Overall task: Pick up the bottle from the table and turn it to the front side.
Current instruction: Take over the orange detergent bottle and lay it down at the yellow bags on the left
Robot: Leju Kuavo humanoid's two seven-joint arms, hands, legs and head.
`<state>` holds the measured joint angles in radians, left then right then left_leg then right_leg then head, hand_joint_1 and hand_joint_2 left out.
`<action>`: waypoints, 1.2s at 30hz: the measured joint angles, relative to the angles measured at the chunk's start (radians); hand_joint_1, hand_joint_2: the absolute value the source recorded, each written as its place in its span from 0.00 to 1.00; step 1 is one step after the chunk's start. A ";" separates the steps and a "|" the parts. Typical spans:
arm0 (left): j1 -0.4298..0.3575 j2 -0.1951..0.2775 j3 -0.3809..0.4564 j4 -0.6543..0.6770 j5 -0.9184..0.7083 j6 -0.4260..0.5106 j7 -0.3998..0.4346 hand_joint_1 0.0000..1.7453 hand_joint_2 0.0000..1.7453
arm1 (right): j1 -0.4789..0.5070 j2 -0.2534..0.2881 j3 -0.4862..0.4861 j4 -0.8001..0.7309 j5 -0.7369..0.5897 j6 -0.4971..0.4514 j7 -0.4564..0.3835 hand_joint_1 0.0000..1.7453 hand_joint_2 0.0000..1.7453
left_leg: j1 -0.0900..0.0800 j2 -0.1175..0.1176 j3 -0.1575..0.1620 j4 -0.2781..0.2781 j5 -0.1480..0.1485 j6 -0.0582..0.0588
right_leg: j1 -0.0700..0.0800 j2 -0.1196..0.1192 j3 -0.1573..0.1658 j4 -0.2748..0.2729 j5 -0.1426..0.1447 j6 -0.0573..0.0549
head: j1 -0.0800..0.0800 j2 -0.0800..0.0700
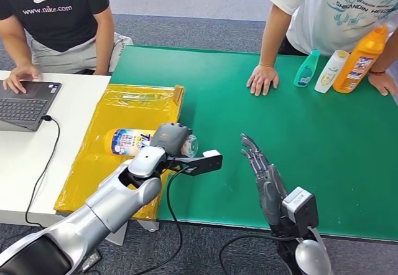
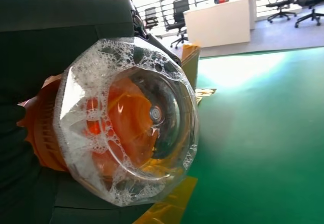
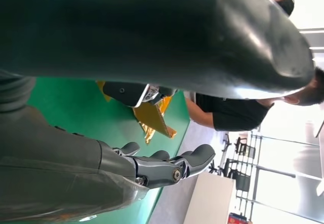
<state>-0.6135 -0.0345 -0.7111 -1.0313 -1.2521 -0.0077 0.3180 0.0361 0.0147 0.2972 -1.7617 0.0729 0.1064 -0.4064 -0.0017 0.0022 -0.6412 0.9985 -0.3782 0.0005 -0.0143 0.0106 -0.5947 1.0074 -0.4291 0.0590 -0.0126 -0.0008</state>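
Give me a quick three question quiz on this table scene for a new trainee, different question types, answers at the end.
1. True or false: the right hand grips the bottle.
2. The bottle lies over which surface? A) white desk B) yellow sheet C) bare green table
3. Fill in: the person's hand on the green table rests ____ the three bottles at the far edge.

Key: 1 false, the left hand holds it; 2 B; 3 beside, not touching.
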 joint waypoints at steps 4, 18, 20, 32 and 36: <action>0.008 -0.004 0.022 0.042 -0.012 0.037 -0.010 1.00 1.00 | -0.002 0.001 0.001 0.000 -0.002 0.003 0.002 0.00 0.00 | 0.000 0.000 0.000 0.000 0.000 0.000 | 0.000 0.000 0.000 0.000 0.000 0.000 | 0.000 0.000; 0.015 -0.012 0.063 0.191 -0.098 0.195 -0.062 1.00 1.00 | -0.022 0.001 0.024 0.012 -0.016 0.009 0.011 0.00 0.00 | 0.000 0.000 0.000 0.000 0.000 0.000 | 0.000 0.000 0.000 0.000 0.000 0.000 | 0.000 0.000; 0.016 -0.013 0.062 0.211 -0.113 0.210 -0.072 1.00 1.00 | -0.023 0.001 0.027 0.015 -0.017 0.009 0.012 0.00 0.00 | 0.000 0.000 0.000 0.000 0.000 0.000 | 0.000 0.000 0.000 0.000 0.000 0.000 | 0.000 0.000; 0.019 -0.027 0.063 0.316 -0.126 0.249 -0.109 1.00 1.00 | -0.042 0.001 0.043 0.032 -0.021 0.009 0.012 0.00 0.00 | 0.000 0.000 0.000 0.000 0.000 0.000 | 0.000 0.000 0.000 0.000 0.000 0.000 | 0.000 0.000; 0.017 -0.030 0.063 0.352 -0.127 0.290 -0.128 1.00 1.00 | -0.048 0.001 0.046 0.038 -0.027 0.009 0.013 0.00 0.00 | 0.000 0.000 0.001 0.000 0.000 0.000 | 0.000 0.000 0.000 0.000 0.000 0.000 | 0.000 0.000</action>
<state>-0.5963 -0.0647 -0.6481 -0.6795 -1.3789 0.2825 0.1902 -0.0121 0.0153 0.3433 -1.7240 0.0462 0.1152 -0.3936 -0.0016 0.0021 -0.6406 0.9985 -0.3778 0.0001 -0.0143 0.0106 -0.5943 1.0077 -0.4288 0.0586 -0.0126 -0.0008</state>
